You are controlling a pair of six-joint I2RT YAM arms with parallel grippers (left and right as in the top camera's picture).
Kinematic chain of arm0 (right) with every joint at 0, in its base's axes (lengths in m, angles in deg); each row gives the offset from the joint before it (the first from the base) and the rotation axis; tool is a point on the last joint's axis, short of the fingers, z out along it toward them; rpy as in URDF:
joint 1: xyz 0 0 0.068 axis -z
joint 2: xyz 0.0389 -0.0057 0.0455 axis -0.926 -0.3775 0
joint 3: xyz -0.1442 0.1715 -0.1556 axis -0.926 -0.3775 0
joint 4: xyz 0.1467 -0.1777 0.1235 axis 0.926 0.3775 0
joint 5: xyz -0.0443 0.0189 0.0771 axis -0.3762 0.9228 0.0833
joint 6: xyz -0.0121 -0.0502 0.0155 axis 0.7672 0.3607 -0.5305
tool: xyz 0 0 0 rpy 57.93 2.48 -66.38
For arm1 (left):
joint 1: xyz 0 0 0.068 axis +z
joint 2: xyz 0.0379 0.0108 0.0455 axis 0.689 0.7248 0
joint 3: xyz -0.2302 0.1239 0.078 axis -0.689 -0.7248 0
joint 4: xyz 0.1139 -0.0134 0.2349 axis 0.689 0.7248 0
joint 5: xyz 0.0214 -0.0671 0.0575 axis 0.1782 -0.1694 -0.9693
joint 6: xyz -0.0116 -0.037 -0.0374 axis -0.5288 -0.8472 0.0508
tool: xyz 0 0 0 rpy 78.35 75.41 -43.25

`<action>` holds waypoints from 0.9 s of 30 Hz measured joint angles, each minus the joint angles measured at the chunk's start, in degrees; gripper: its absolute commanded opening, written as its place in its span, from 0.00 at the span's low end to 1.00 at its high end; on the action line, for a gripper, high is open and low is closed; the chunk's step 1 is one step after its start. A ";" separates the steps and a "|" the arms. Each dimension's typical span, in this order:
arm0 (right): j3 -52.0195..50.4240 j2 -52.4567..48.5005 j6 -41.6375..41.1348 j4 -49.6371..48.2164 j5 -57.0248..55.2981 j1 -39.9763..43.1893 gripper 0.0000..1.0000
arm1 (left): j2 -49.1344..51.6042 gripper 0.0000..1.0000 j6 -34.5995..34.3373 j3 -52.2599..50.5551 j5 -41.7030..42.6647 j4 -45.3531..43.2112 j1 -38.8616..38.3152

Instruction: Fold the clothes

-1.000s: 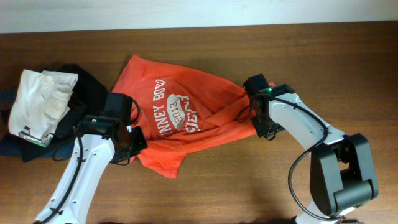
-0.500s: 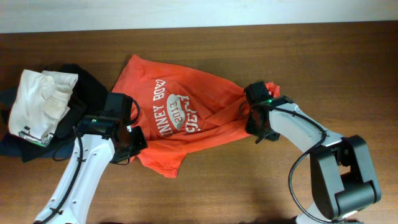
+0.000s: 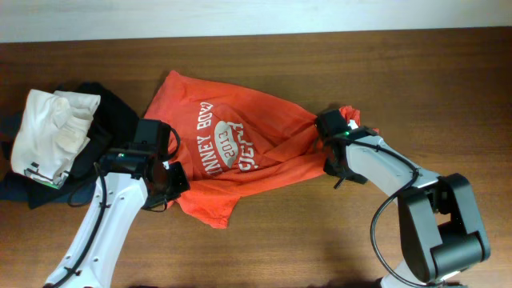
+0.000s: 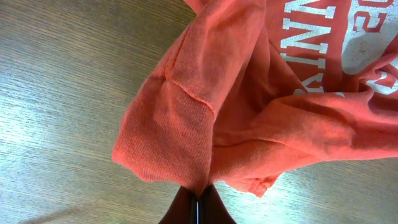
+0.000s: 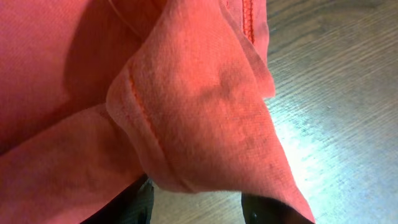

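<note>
- The red-orange T-shirt [image 3: 232, 152] lay rumpled across the middle of the wooden surface [image 3: 304, 240], print side up. It had not been flattened, and creases ran from its left hem toward a bunched point at centre right.
- The left gripper [image 3: 172, 182] sat at the shirt's lower-left edge. In the left wrist view the left gripper [image 4: 198, 206] had its fingers pressed together on a pinch of fabric by the sleeve seam, so it was closed on the shirt.
- The right gripper [image 3: 324, 128] sat at the bunched end, with a small flap of cloth poking out to its right. In the right wrist view its fingers [image 5: 142, 200] stood apart at the bottom of the frame, with a thick hemmed fold draped over them. I could not tell whether it clamped the fold.
- A white garment [image 3: 52, 132] and dark garments [image 3: 116, 112] were piled at the far left, close beside the shirt's left edge.
- Judged from this, the step in hand was spreading the shirt out, and no fold had been made yet.
- The next move would call for both ends to be held firmly and drawn apart until the creases flatten, clear of the pile.
</note>
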 measured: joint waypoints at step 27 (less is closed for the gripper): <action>2.82 9.60 3.10 17.79 5.03 8.26 0.04 | 0.02 0.01 0.00 -0.04 0.00 -1.01 0.00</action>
